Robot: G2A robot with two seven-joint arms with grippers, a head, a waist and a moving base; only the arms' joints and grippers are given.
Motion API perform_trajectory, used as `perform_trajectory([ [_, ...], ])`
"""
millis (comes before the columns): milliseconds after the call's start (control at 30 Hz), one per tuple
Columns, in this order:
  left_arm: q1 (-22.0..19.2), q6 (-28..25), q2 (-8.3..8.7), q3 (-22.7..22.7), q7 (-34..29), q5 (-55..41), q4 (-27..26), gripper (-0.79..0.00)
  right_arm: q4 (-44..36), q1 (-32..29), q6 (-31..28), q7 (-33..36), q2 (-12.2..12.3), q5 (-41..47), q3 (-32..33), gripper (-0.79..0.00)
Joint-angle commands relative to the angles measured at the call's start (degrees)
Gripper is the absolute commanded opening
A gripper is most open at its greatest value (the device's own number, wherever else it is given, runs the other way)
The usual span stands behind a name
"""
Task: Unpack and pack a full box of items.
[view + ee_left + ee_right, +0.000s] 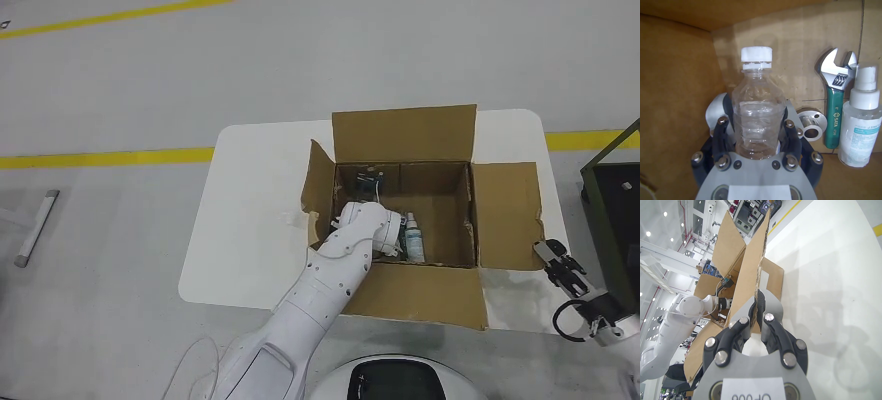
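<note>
An open cardboard box (405, 130) stands on the white table (260, 200). My left arm (345, 250) reaches down into the box's near left corner. There my left gripper (757, 108) is closing on a clear plastic bottle (756, 85) with a white cap, around its ribbed body. Beside it, a green-handled wrench (834, 106), a white spray bottle (859, 128) (413, 238) and a metal flange (811, 125) lie on the box floor. My right gripper (758, 300) (553, 255) is shut on the torn edge of the box's right flap (751, 262) (508, 215).
The box's other flaps are folded outward, the near one (420, 292) overhanging the table's front edge. A dark green cart (615, 210) stands just right of the table. Bare table lies left of the box. A grey bar (35, 228) lies on the floor at far left.
</note>
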Motion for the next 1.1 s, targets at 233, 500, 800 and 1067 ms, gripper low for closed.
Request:
perform_trajectory([
  [233, 0.9, -0.9, -0.07, -1.4, -0.2, 0.1, -2.6, -0.785, 0.2, 0.2, 0.1, 0.1, 0.0, 0.0, -0.1, -0.785],
  [500, 2.9, -2.8, 0.41, -4.0, -3.5, -0.7, -13.0, -0.785, 0.6, 0.4, 0.1, 0.4, -0.1, -0.1, 0.0, -0.785],
  [800, 7.9, -4.4, 1.84, -9.1, -9.4, -1.0, -32.7, -0.785, -0.1, 0.9, -0.2, 1.3, 0.1, -2.6, 0.4, 0.0],
  [1067, 10.6, -5.6, 2.97, -14.3, -12.6, 0.6, -47.1, -0.785, -2.0, -0.3, 2.2, 0.2, 0.2, -1.5, 4.8, 0.0],
])
